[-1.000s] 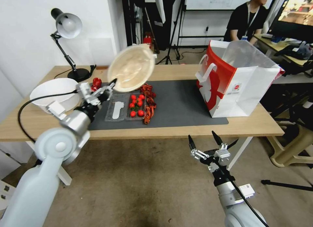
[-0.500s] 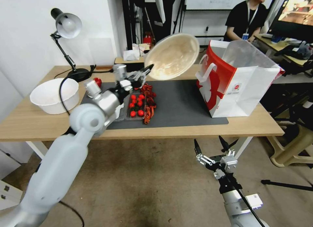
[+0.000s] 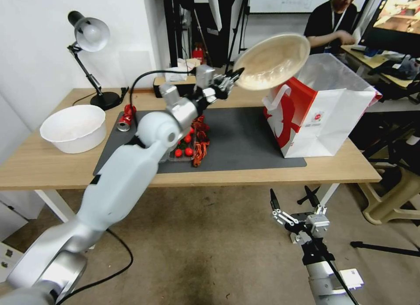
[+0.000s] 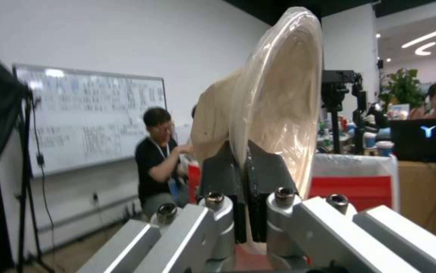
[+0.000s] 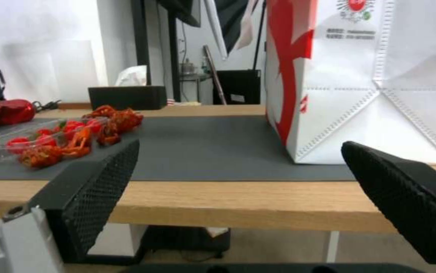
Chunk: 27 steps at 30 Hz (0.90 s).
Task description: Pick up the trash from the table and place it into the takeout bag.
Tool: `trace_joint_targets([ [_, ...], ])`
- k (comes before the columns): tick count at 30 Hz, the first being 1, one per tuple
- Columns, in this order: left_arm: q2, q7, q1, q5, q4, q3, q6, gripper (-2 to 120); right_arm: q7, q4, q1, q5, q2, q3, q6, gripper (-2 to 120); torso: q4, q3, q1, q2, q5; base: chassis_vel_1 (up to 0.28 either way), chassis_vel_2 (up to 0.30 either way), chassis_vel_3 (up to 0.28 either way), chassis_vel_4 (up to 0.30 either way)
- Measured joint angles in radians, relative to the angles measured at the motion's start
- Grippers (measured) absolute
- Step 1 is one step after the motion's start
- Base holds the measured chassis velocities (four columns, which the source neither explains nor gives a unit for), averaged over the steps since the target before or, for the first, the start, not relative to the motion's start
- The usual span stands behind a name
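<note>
While the light-wood worktop [image 3: 52, 165] stands in a cluttered office, the left tool [image 3: 234, 75] clamps the beige, film-wrapped bowl [image 3: 273, 60]; the right tool [image 3: 294, 199] gapes.

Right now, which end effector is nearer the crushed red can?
Left end effector, raised above the table beyond the crushed red can; right end effector hovers just in front of the table's front edge.

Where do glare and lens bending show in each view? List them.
Head view: the table's front edge bows, a wide-lens bend, and the desk lamp's shade glows. Left wrist view: ceiling light strips flare, and the film over the beige paper bowl, pinched by the left gripper, carries a sheen. Right wrist view: the wall behind the crushed red can is washed out.
</note>
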Motion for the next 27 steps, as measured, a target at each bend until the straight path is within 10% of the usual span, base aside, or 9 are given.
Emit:
trace_joint_targets([
  [10, -0.169, -0.007, -0.183, 0.267, 0.208, 0.141, -0.195, 0, -0.002, -0.005, -0.041, -0.004, 0.035, 0.038, 0.042, 100, -0.0001, 0.000, 0.000, 0.000, 0.0000, 0.000, 0.000, 0.000, 0.000],
  [27, -0.257, 0.009, -0.274, 0.517, 0.332, 0.213, -0.247, 0, -0.002, -0.019, -0.036, -0.001, 0.053, 0.042, 0.049, 100, -0.0001, 0.000, 0.000, 0.000, -0.0002, 0.000, 0.000, 0.000, 0.000],
])
